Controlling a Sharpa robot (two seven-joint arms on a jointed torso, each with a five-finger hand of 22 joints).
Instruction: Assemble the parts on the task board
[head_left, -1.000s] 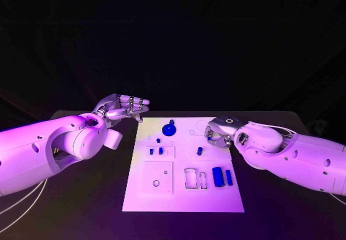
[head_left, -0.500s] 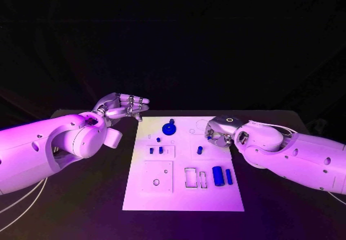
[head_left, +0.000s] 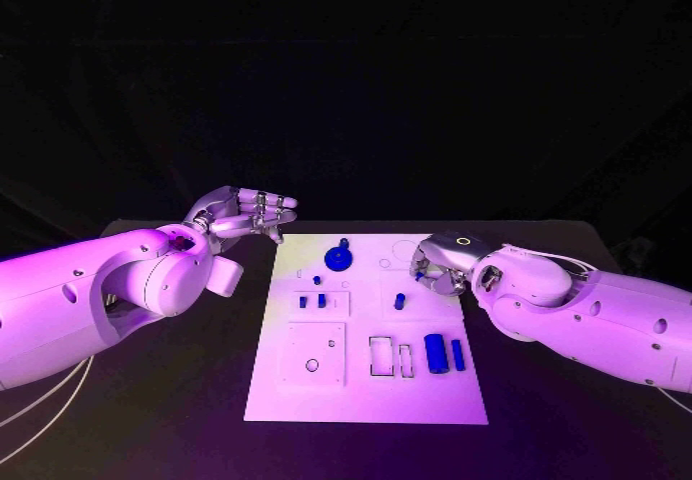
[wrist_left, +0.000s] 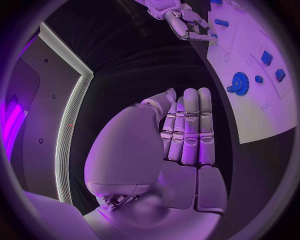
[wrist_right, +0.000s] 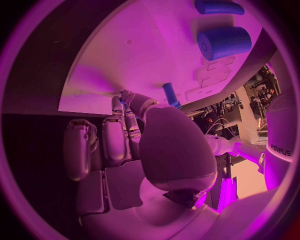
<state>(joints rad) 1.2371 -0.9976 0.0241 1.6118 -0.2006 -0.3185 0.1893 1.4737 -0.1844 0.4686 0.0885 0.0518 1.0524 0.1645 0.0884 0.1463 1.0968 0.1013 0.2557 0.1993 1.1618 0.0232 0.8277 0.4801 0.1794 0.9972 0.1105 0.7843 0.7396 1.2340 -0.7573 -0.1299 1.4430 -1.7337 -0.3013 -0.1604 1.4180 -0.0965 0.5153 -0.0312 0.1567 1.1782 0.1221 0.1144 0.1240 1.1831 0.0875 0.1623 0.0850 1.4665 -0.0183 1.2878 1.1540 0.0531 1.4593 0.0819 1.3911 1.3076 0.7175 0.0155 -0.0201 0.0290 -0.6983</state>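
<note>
The task board (head_left: 368, 395) lies in the middle of the tabletop (head_left: 577, 400), with the left robot hand (head_left: 248, 215) off its far left corner and the right robot hand (head_left: 436, 268) over its right edge. On the board a gear (head_left: 338, 261) sits toward the far end, two small pegs (head_left: 312, 301) lie nearer on the left and a lone peg (head_left: 398, 300) to their right. At the near right, a thick cylinder (head_left: 436, 354) and a thin rod (head_left: 457, 353) lie side by side, right of two slots (head_left: 389, 358).

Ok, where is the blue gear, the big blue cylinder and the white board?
blue gear (head_left: 338, 260): head view, centre of its round face.
big blue cylinder (head_left: 436, 353): head view, middle of its side.
white board (head_left: 368, 395): head view, bare part near its front edge.
</note>
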